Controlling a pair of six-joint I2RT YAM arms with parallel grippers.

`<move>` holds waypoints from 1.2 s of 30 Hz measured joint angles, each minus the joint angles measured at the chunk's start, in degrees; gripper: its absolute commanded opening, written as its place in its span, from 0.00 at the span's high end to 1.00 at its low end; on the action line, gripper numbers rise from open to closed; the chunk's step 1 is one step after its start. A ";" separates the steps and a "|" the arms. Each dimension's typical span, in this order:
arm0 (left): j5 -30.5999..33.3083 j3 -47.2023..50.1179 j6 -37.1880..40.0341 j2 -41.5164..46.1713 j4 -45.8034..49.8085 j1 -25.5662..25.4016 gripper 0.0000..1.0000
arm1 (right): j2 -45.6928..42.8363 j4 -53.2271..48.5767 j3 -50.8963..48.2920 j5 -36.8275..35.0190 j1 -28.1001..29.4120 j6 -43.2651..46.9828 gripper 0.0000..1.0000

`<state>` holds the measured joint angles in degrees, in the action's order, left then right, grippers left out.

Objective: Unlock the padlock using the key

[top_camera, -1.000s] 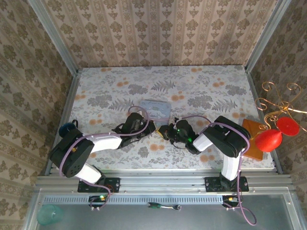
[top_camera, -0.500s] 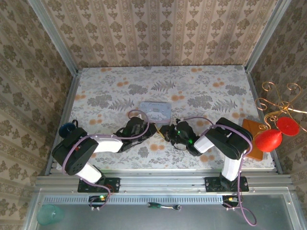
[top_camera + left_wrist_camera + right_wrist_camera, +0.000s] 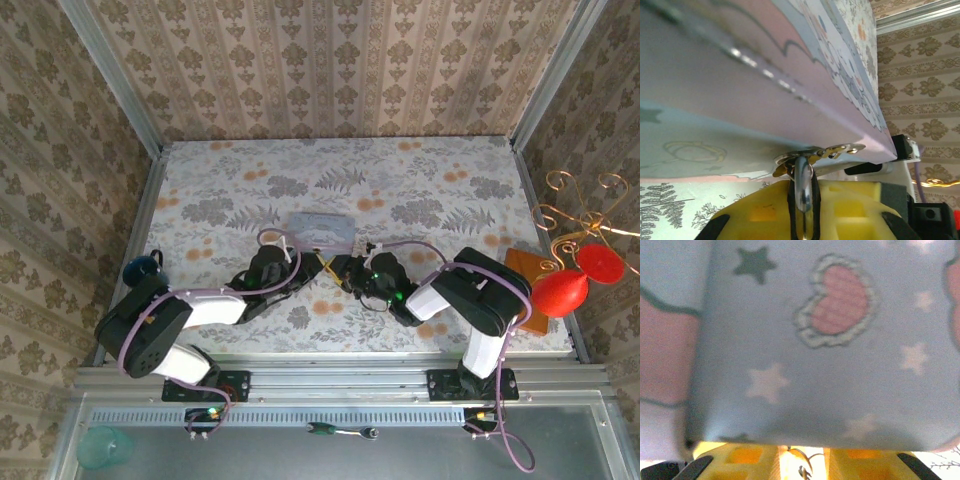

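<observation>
We've got the left gripper (image 3: pixel 802 192) clamped on a metal ring (image 3: pixel 801 172) by the tin (image 3: pixel 740 75); right gripper (image 3: pixel 800 456), can't tell. Unlocking looks unfinished.

Silver key (image 3: pixel 804 186), pastel blue-pink tin (image 3: pixel 322 229), floral table (image 3: pixel 450 190)

small silver key (image 3: pixel 804 182), upright, pinched in left gripper (image 3: pixel 803 202), top touching pastel tin (image 3: pixel 740 100) edge

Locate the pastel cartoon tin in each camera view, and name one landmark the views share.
Top external: the tin lies near the middle of the picture.
Left wrist: the tin slants across the upper part, very close.
Right wrist: the tin, blue with a pink heart, spans the top.
Shared landmark: the floral table cover.
</observation>
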<state>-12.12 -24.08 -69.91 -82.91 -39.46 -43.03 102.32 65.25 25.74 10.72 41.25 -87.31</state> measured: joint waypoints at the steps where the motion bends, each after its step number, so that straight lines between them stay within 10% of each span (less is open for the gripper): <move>1: -0.39 0.00 0.04 0.46 0.52 0.26 0.93 | 0.00 0.55 -0.37 0.15 -0.17 0.13 0.59; 36: -3.76 0.26 2.23 2.32 10.23 2.25 0.93 | 3.87 8.04 -1.53 1.46 3.65 -3.15 0.69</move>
<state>-15.88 -23.81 -67.68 -80.60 -29.23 -40.77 106.19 73.30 24.21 12.19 44.91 -90.45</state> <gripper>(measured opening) 0.146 0.315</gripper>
